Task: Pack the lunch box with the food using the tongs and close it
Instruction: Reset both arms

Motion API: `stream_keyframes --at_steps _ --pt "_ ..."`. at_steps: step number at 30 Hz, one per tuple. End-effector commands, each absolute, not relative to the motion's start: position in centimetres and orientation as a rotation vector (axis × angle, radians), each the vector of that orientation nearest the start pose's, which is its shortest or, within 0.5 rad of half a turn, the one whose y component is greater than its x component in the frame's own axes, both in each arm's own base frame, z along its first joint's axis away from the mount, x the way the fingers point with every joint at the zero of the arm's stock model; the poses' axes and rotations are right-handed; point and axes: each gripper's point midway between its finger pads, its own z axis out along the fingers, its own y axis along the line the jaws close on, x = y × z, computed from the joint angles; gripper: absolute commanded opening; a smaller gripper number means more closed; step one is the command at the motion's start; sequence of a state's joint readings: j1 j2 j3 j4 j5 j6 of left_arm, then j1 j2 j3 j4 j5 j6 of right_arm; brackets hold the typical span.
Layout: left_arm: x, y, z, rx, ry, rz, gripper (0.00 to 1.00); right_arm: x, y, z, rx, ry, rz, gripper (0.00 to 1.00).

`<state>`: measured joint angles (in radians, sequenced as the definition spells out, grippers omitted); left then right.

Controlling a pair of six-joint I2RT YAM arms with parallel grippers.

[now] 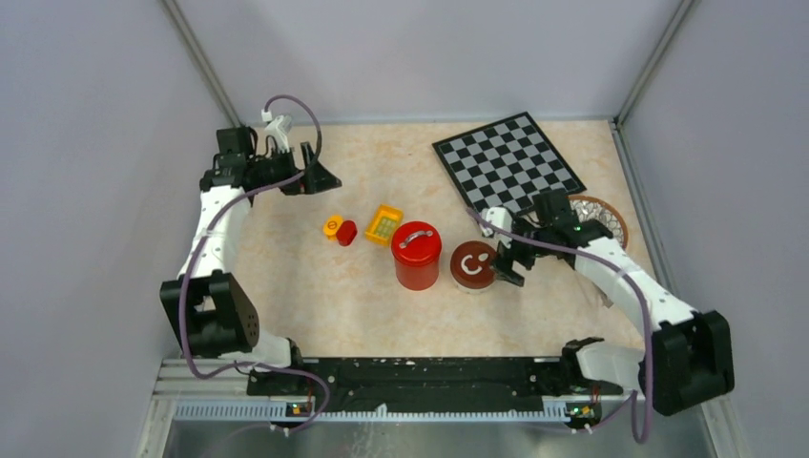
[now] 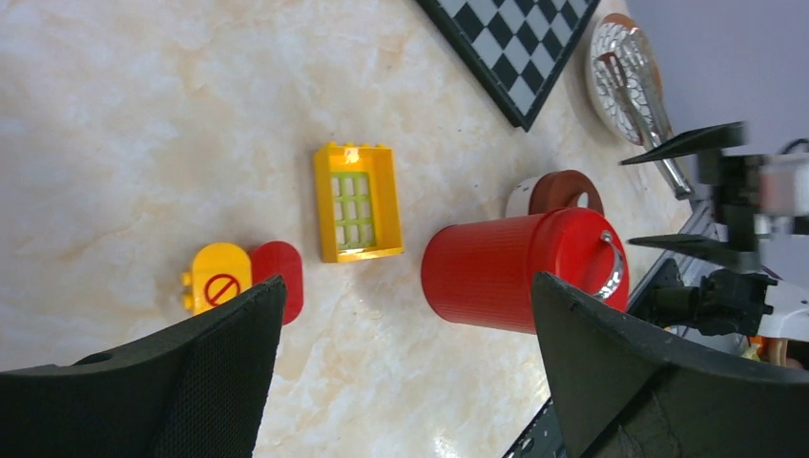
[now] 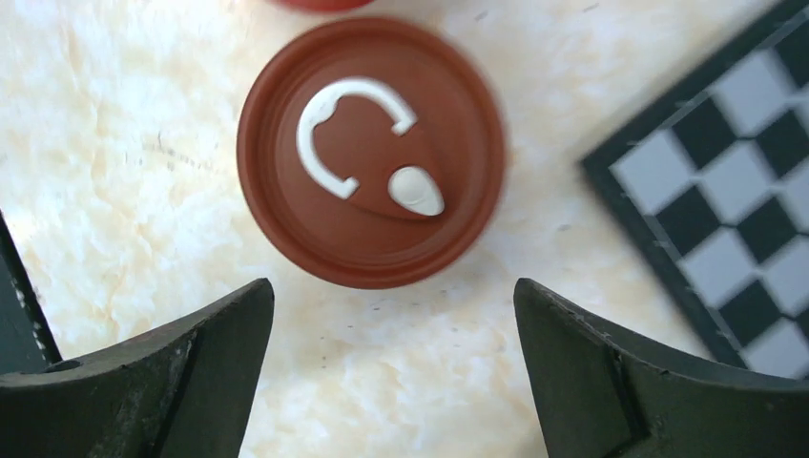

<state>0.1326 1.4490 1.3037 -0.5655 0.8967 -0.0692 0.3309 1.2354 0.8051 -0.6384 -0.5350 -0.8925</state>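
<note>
The lunch box (image 1: 472,264) stands right of the table's centre, covered by a reddish-brown lid with a white curved mark (image 3: 370,153). Its lid also shows behind the red canister in the left wrist view (image 2: 563,191). My right gripper (image 1: 501,260) is open just beside the box, with nothing between its fingers (image 3: 393,291). The silver tongs (image 2: 653,114) lie on the patterned plate (image 2: 611,57). My left gripper (image 1: 324,176) is open and empty at the back left (image 2: 408,281), far from the box. The food is out of view.
A red canister (image 1: 417,254) with a metal handle stands left of the box. A yellow window block (image 1: 383,225) and a small yellow-and-red block (image 1: 339,229) lie further left. The chessboard (image 1: 506,162) lies at the back right, and the plate (image 1: 611,212) is partly hidden behind my right arm.
</note>
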Motion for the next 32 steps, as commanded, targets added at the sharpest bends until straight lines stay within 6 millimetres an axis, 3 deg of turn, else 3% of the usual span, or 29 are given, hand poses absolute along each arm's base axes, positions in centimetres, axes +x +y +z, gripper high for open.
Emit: stream_keyframes --at_steps 1,5,10,15,17,20,26,32 --pt "37.7 -7.2 24.4 0.292 2.154 -0.884 0.99 26.3 14.6 16.4 -1.316 1.853 0.473 0.95" --pt "38.9 -4.3 23.4 0.241 2.159 -0.809 0.99 29.0 12.0 20.5 -1.049 1.897 0.497 0.96" --pt "39.1 -2.1 21.3 0.217 2.179 -0.736 0.99 31.7 7.1 22.6 -0.707 1.94 0.528 0.96" --pt "38.1 -1.1 17.1 0.194 2.231 -0.678 0.99 34.1 1.6 21.4 -0.403 1.998 0.529 0.96" --pt "37.7 -0.9 16.2 0.19 2.241 -0.648 0.99 34.7 -0.8 20.2 -0.297 2.028 0.496 0.96" --pt "37.1 -0.6 15.3 0.196 2.248 -0.607 0.99 35.0 -2.8 18.1 -0.2 2.077 0.464 0.96" --pt "36.1 -0.3 14.6 0.191 2.255 -0.557 0.99 34.6 -3.5 15.5 -0.154 2.136 0.467 0.94" --pt "35.9 0.4 15.1 0.187 2.236 -0.476 0.99 34.5 -3.4 15.6 -0.162 2.132 0.473 0.93"
